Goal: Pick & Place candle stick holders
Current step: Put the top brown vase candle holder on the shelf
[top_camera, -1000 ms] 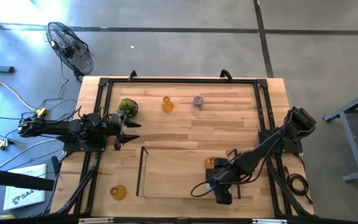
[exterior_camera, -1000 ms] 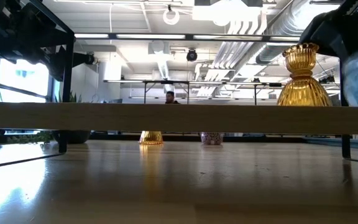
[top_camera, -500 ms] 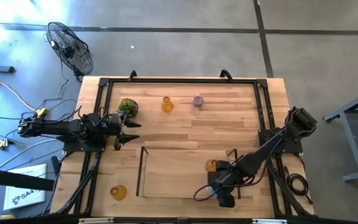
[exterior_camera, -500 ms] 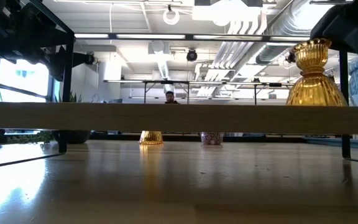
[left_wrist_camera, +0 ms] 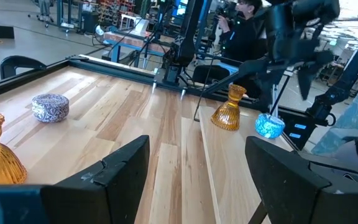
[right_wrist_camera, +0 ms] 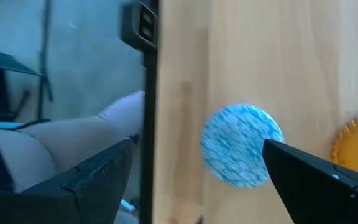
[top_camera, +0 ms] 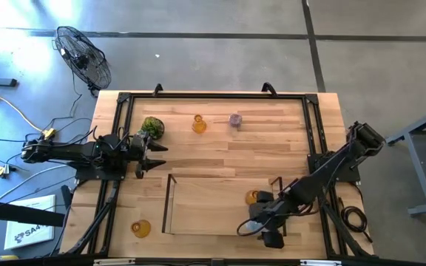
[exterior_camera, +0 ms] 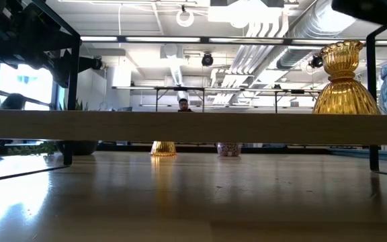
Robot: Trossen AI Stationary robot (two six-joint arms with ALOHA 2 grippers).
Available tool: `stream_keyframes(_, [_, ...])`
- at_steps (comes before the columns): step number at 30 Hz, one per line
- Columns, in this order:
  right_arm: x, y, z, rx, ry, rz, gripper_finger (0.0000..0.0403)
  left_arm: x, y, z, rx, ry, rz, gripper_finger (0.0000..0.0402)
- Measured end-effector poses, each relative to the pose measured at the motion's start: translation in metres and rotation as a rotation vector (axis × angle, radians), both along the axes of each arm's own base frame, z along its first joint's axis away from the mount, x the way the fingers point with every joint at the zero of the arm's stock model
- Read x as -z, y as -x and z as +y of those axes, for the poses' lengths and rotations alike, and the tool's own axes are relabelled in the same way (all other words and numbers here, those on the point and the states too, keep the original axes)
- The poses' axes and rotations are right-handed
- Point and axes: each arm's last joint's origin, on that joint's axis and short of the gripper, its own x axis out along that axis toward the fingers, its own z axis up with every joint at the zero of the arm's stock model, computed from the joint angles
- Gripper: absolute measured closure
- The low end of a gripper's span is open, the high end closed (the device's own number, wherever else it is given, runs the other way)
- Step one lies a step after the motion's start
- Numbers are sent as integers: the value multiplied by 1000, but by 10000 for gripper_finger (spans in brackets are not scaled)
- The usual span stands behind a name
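Note:
A light blue candle stick holder [right_wrist_camera: 241,152] stands on the wooden shelf [top_camera: 170,207] next to an amber one [top_camera: 251,196]; both also show in the left wrist view, the blue holder [left_wrist_camera: 270,126] and the amber holder [left_wrist_camera: 229,111]. My right gripper [right_wrist_camera: 194,152] hovers open above the blue holder, a finger on either side, not touching; in the high view this gripper [top_camera: 254,224] hides it. An amber holder [top_camera: 199,123] and a mauve holder [top_camera: 235,119] stand near the far edge, and another amber holder [top_camera: 140,227] at the near left. My left gripper [top_camera: 152,153] waits open at the left.
A green mossy ball [top_camera: 152,127] sits just beyond my left gripper. Black frame rails [top_camera: 213,96] run round the table. The raised shelf's near edge [exterior_camera: 180,126] crosses the low view. A person [left_wrist_camera: 247,37] stands beyond the table's right side.
My right gripper has risen off the light blue holder, which stays standing on the shelf. The amber holder beside it has shifted a little toward the table's right edge.

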Motion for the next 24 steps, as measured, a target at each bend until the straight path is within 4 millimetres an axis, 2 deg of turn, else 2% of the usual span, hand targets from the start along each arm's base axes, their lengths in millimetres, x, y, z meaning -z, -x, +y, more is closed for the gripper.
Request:
stream_keyframes(8, [-49,8,-4,-72,-201,-229,50,0,0,0,0,0,0,140])
stream_keyframes(15, [-112,22,-8,-364,-415,-682,50,0,0,0,0,0,0,140])
stream_keyframes(20, [-146,42,-17,-543,-414,-998,50,0,0,0,0,0,0,140])
stream_keyframes(24, [-157,51,-25,-601,-318,-1163,50,0,0,0,0,0,0,140])
